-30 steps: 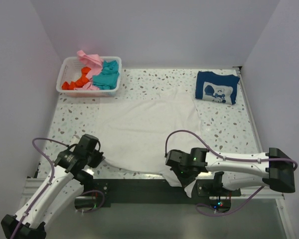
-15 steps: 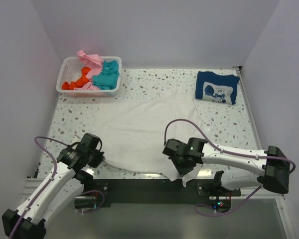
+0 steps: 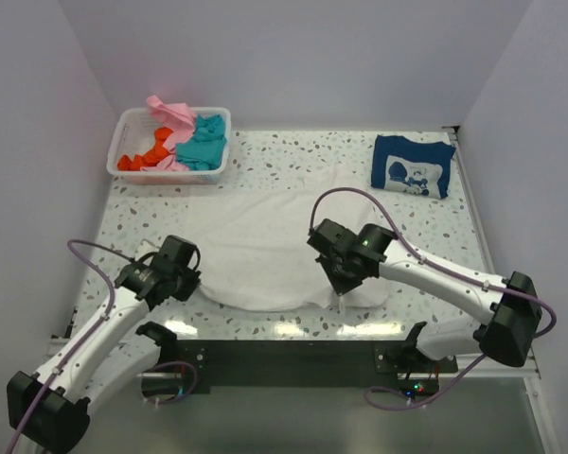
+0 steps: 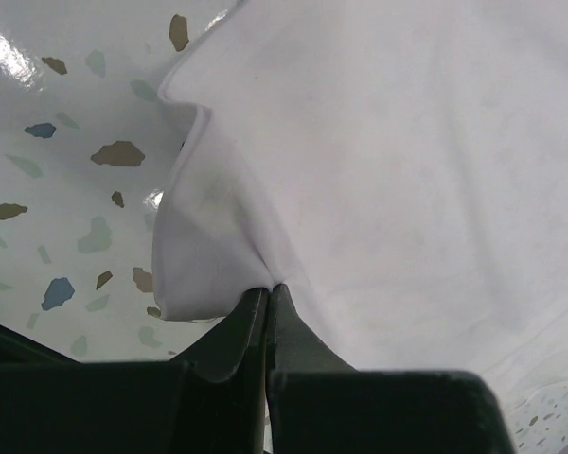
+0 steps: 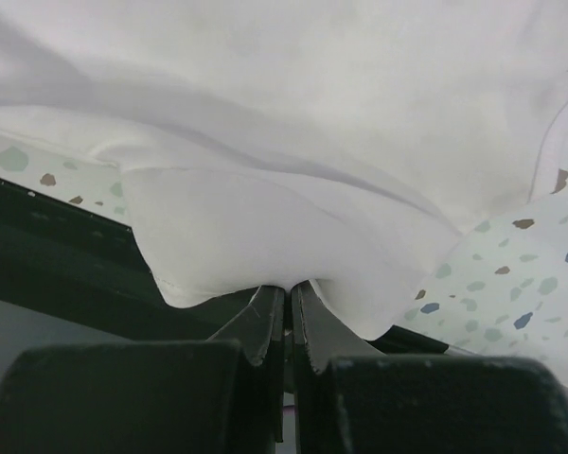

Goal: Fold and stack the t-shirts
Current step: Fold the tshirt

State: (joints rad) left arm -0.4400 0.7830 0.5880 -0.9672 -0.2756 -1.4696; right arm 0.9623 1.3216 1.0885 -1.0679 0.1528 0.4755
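The white shirt [image 3: 275, 241] lies spread on the table [image 3: 426, 246]. The left gripper [image 4: 268, 295] and right gripper [image 5: 289, 295] each pinch its near edge tight. To fold well, I think both should move together — evenly, so the edge comes out straight. The basket [image 3: 125, 128] holds a pink shirt [image 3: 170, 112], teal shirt [image 3: 205, 144] and orange shirt [image 3: 142, 159] — the navy shirt [image 3: 412, 167] sits folded far right.

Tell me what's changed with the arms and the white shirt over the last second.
Both arms carried the white t-shirt by its near hem, away from the table's near edge toward the far side. The right gripper travelled farther than the left gripper. The hem that hung over the edge is now up on the table. Both grippers kept their pinch. The folded navy t-shirt and the basket did not move.
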